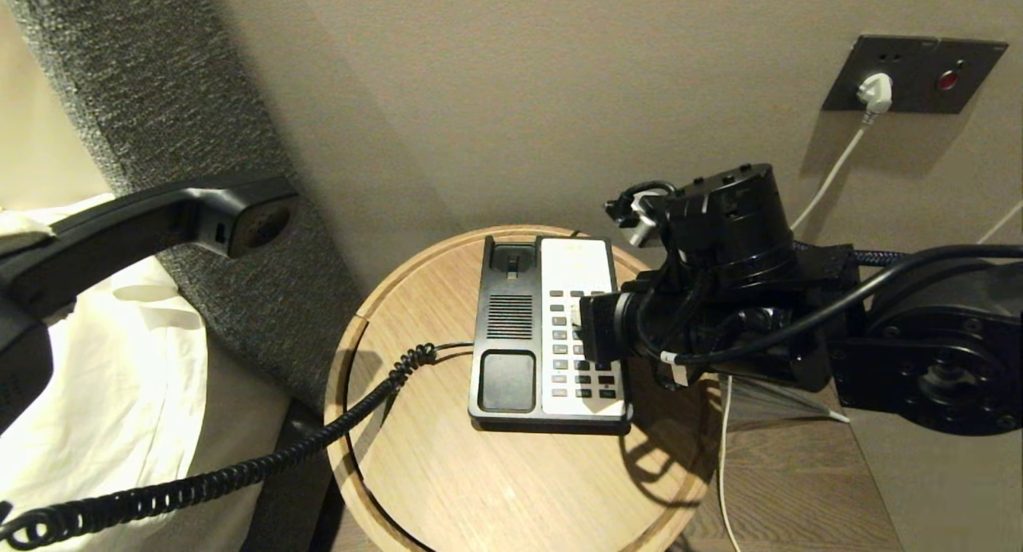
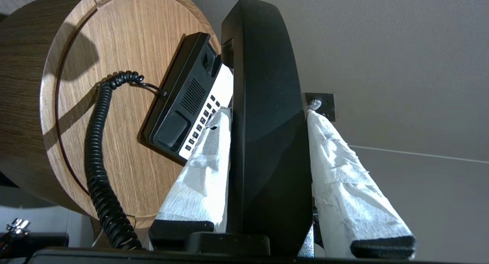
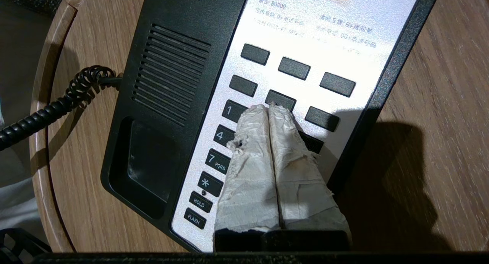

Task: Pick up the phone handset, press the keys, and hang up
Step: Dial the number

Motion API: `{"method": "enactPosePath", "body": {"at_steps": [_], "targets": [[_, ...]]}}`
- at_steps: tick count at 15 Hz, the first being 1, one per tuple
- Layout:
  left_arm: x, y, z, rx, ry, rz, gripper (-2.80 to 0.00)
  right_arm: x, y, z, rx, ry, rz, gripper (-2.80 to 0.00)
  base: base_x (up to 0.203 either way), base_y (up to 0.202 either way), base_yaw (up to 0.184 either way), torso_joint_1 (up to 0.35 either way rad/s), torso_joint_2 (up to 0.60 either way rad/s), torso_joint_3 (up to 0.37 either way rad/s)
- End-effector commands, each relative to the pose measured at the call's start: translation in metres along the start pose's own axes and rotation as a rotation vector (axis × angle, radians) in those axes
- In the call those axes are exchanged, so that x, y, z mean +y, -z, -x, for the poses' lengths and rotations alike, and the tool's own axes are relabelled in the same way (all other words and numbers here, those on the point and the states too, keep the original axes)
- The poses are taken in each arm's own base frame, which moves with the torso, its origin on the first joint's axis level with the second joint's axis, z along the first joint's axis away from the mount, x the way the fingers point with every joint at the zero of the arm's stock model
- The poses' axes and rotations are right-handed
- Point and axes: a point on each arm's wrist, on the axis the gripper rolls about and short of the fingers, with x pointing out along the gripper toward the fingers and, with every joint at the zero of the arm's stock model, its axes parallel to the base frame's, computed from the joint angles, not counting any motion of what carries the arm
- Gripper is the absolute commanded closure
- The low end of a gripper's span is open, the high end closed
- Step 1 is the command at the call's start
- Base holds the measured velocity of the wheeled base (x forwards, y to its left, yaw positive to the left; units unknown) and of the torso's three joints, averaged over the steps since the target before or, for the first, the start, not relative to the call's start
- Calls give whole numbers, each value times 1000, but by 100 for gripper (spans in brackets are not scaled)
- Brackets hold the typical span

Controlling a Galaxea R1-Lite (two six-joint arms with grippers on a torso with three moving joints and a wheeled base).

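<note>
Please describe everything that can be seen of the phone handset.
The phone handset is a long black receiver of smooth, matte plastic with a rounded earpiece end showing a round recess. It is off its cradle, held in the air left of the round table, over white bedding. The left gripper is shut on it, its paper-wrapped fingers pressing both sides. A black coiled cord runs to the phone base.

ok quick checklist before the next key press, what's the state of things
1. Phone handset held off the base by the left gripper, fingers either side: ok.
2. Right gripper shut, fingertips together for poking: ok.
3. Its tips sit over the keys, around the middle column: ok.
4. Whether a key is actually pressed down: cannot tell.
5. Phone base flat on the round table: ok.
6. Coiled cord clear of the keypad: ok.
</note>
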Motion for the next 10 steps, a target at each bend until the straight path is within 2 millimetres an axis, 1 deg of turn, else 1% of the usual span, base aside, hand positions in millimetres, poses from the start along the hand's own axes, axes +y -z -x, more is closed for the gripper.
{"method": "enactPosePath", "body": {"at_steps": [1, 7, 10], "targets": [[0, 0, 1, 2, 1, 7, 0, 0, 1, -1, 5, 3, -1, 0, 0, 0, 0, 0, 0, 0], [3, 1, 1, 4, -4, 7, 0, -3, 8, -6, 26, 29, 13, 0, 0, 0, 0, 0, 0, 0], [3, 1, 1, 4, -6, 7, 0, -3, 6, -5, 17, 37, 13, 0, 0, 0, 0, 0, 0, 0]]}}
